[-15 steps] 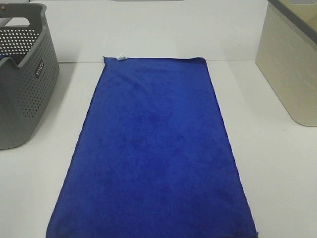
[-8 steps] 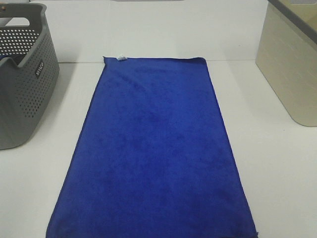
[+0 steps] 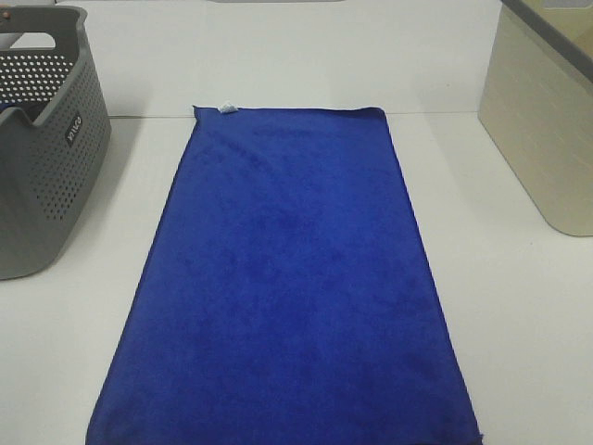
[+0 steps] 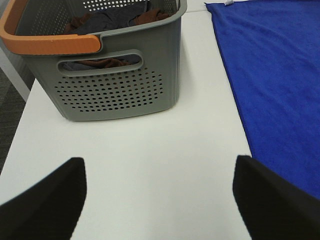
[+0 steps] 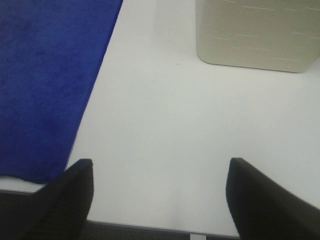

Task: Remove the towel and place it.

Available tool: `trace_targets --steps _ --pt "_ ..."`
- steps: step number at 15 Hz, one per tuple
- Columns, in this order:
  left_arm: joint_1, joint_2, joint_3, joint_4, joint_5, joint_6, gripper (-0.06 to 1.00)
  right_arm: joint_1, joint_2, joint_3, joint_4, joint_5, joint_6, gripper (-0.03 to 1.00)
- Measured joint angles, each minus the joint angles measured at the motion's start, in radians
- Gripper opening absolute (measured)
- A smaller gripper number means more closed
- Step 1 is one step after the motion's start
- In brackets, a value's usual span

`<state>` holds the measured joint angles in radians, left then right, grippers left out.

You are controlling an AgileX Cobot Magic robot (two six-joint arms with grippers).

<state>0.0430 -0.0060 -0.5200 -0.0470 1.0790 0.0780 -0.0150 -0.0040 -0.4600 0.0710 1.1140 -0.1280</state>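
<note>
The royal-blue towel (image 3: 287, 278) lies spread flat down the middle of the white table, its small white tag (image 3: 226, 108) at the far left corner. It also shows in the left wrist view (image 4: 275, 75) and the right wrist view (image 5: 45, 75). Neither gripper shows in the exterior high view. My left gripper (image 4: 160, 200) is open and empty above bare table, between the grey basket (image 4: 115, 90) and the towel's edge. My right gripper (image 5: 160, 200) is open and empty above bare table near the front edge, right of the towel.
The grey perforated basket (image 3: 42, 158) with an orange handle (image 4: 45, 42) stands at the far left and holds dark and brown cloths (image 4: 110, 20). A cream bin (image 3: 547, 120) stands at the far right; it also shows in the right wrist view (image 5: 255, 32).
</note>
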Motion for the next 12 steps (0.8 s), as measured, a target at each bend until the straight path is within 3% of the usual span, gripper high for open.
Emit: trace_targets --steps 12 --pt "0.0 0.0 0.0 0.0 0.0 0.0 0.76 0.0 0.0 0.0 0.023 -0.001 0.0 0.73"
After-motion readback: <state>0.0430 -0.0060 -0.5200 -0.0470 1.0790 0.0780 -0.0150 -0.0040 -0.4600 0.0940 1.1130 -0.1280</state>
